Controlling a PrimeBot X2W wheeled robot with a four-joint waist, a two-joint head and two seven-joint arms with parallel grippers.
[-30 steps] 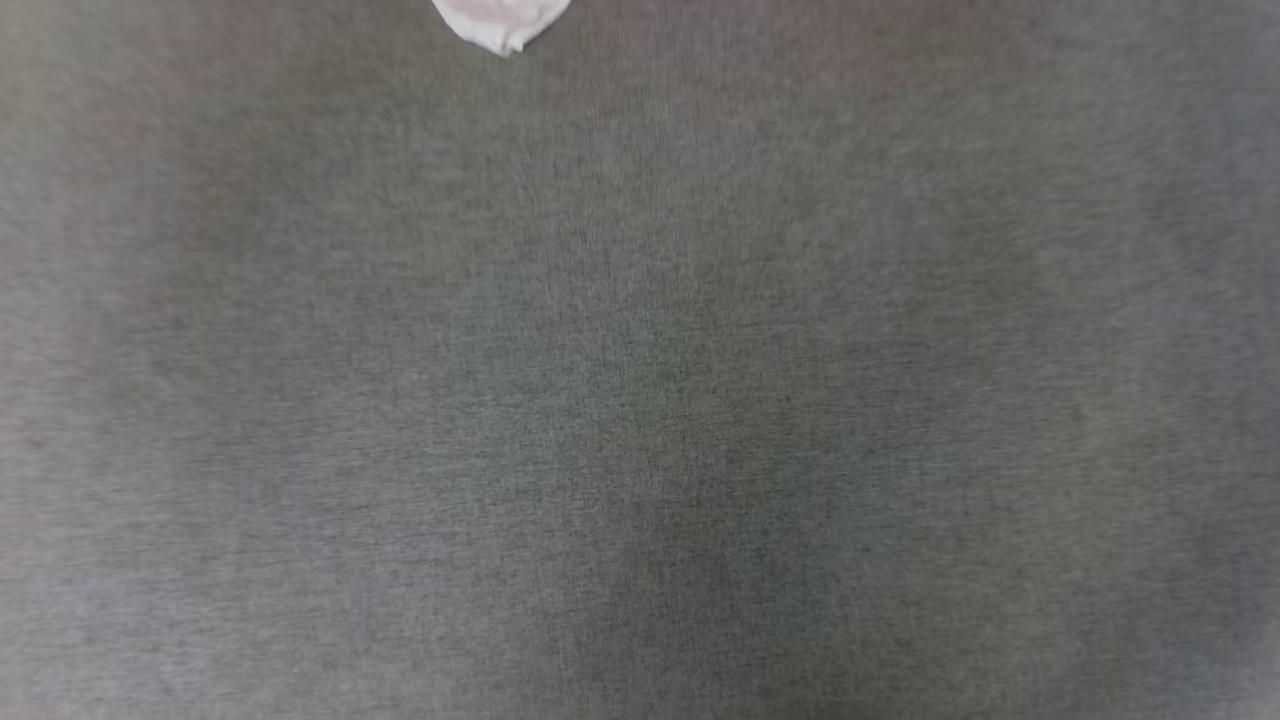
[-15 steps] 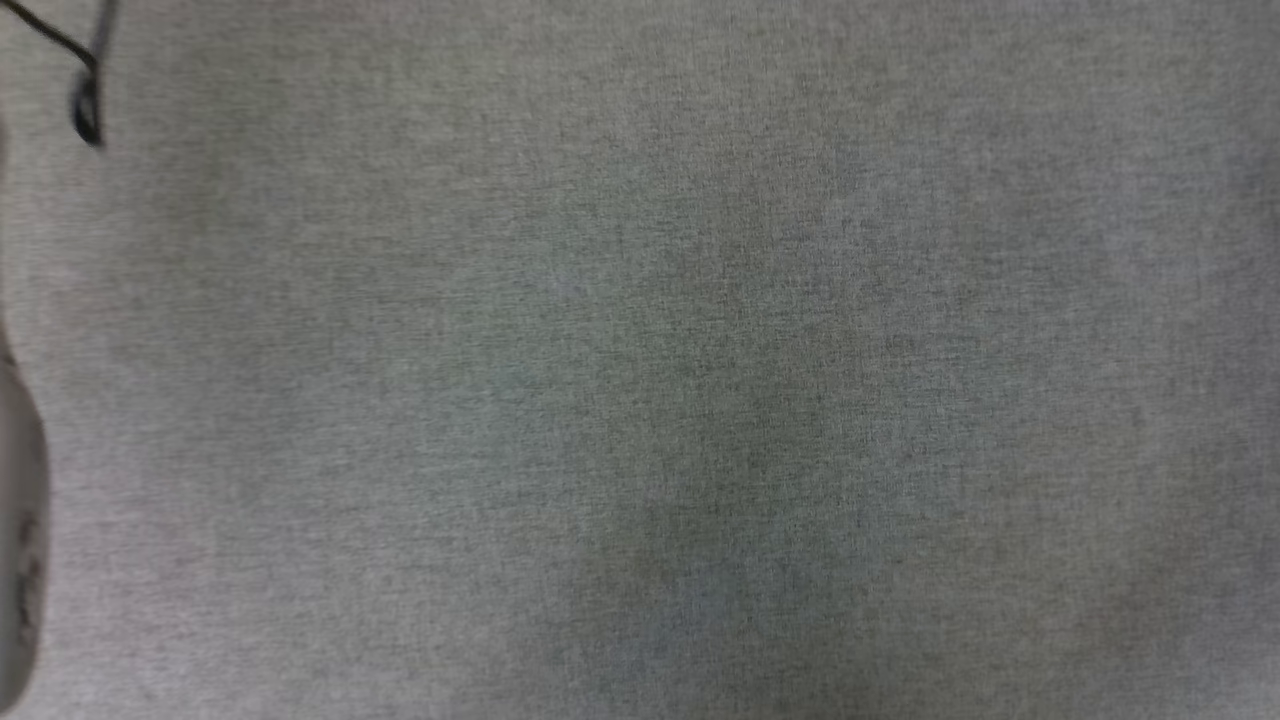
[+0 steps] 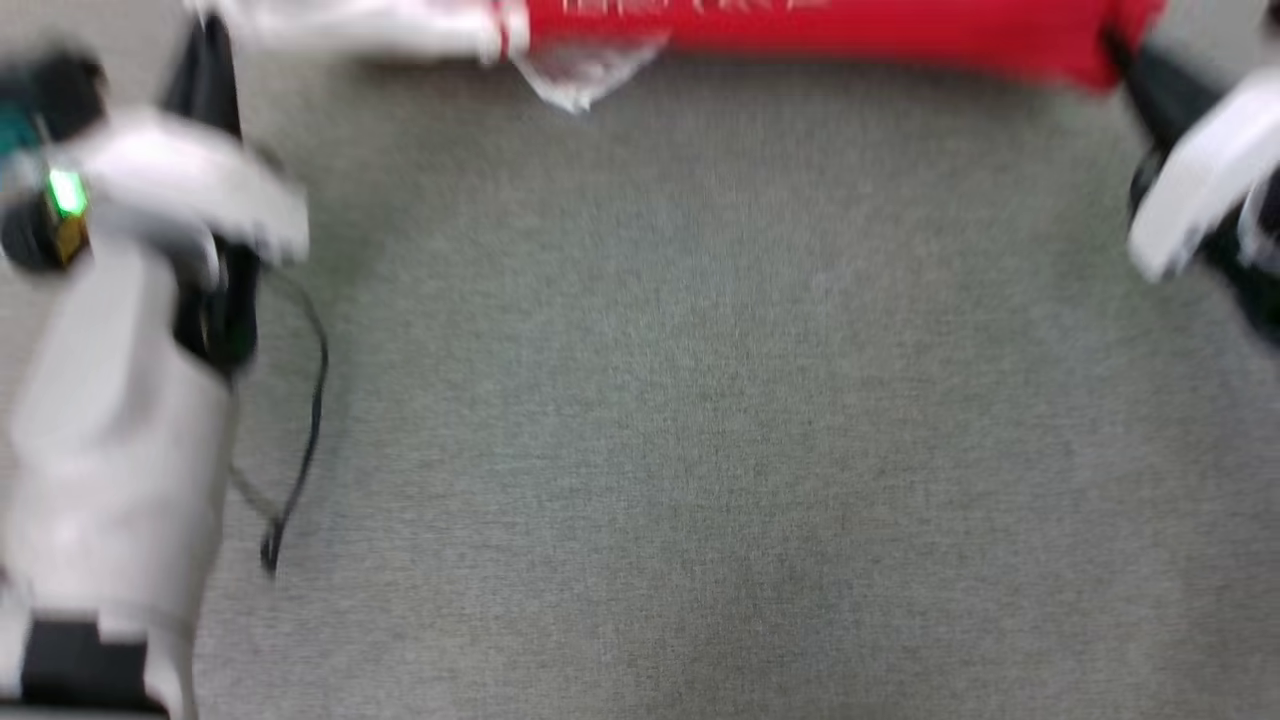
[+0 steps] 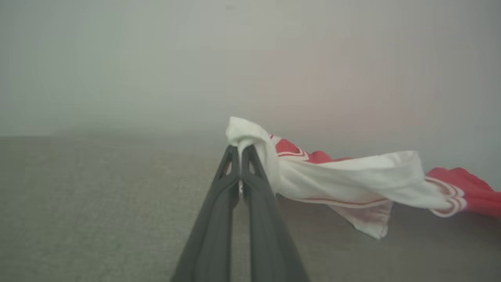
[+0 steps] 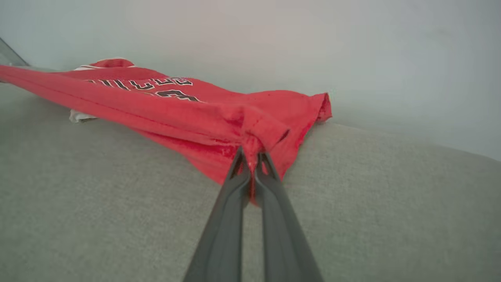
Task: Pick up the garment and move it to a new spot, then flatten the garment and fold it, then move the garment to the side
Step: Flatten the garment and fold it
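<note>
The garment [image 3: 800, 25], red with a white sleeve, is stretched in a band along the top of the blurred head view. My left gripper [image 3: 203, 25] meets its white end and my right gripper [image 3: 1112, 48] its red end. In the left wrist view my left gripper [image 4: 240, 150] is shut on a bunched white sleeve of the garment [image 4: 352, 180], which hangs just above the surface. In the right wrist view my right gripper [image 5: 253, 156] is shut on a red hem corner of the garment [image 5: 176, 105]; black lettering shows on its top.
A grey cloth surface [image 3: 700, 400] spreads under everything. A thin black cable [image 3: 312, 400] loops down beside my pale left forearm [image 3: 110, 440]. A pale wall [image 5: 352, 47] stands behind the surface.
The head view has shifted: earlier it held bare grey surface, with a white cloth corner and then a cable at the edges; now the stretched garment and both arms are in it.
</note>
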